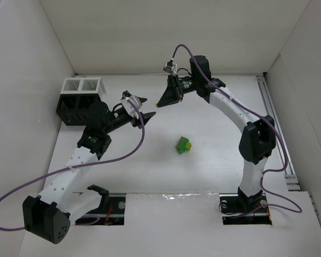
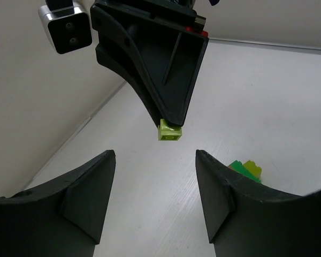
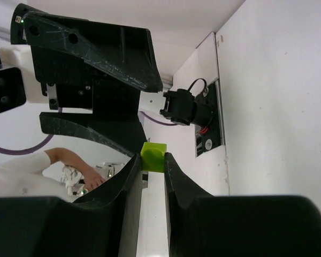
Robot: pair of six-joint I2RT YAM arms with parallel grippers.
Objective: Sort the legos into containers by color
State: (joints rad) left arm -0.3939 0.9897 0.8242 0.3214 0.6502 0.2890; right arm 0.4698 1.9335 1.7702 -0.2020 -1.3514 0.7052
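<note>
My right gripper point(image 1: 161, 104) hangs above the table's middle, shut on a tiny yellow-green lego point(image 3: 153, 152). The left wrist view shows that lego point(image 2: 170, 131) at the right gripper's fingertips point(image 2: 174, 119). My left gripper point(image 1: 148, 106) is open and empty, its tips facing the right gripper's tips a short way apart. A small cluster of green, yellow-green and orange legos point(image 1: 183, 144) lies on the table in front of both grippers, and it also shows in the left wrist view point(image 2: 247, 168). The black slatted rack with a white rim point(image 1: 79, 101) stands at the back left.
White walls enclose the table on the left, back and right. A metal rail point(image 1: 278, 134) runs along the right edge. Purple cables trail from both arms. The left arm's wrist point(image 1: 96, 120) sits right next to the rack.
</note>
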